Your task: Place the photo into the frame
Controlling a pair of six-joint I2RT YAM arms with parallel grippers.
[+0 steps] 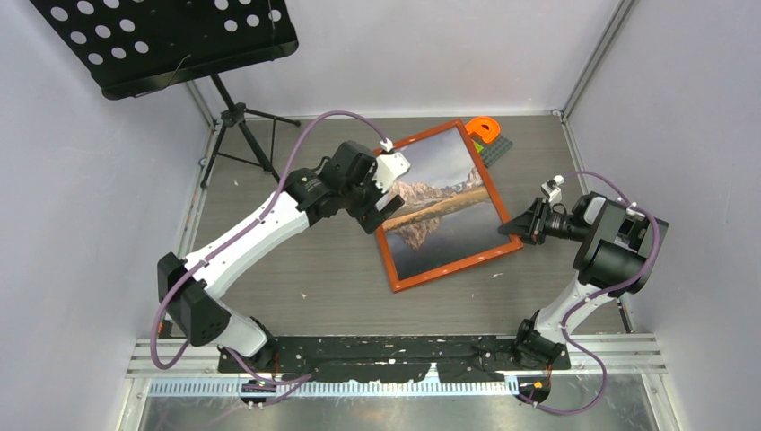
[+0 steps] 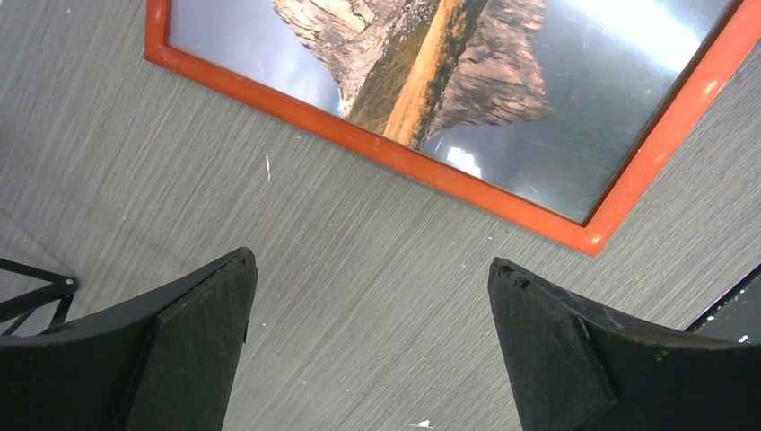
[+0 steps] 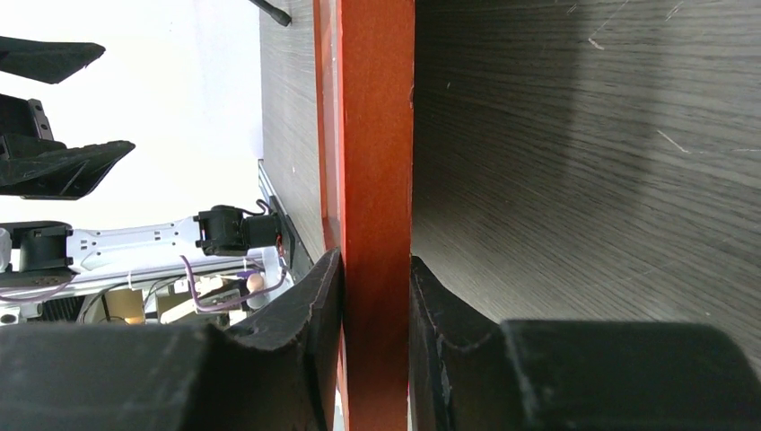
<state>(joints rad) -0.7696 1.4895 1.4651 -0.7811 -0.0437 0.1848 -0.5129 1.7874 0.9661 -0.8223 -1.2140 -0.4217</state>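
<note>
Mountain photo (image 1: 440, 211) in orange frame (image 1: 453, 269), rim in right gripper (image 1: 518, 229); left gripper (image 2: 372, 296) wide

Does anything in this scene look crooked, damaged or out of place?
The frame lies turned at an angle to the edges of the table, with the photo inside it. The right tool is shut on its right border. No damage or spill shows.
</note>
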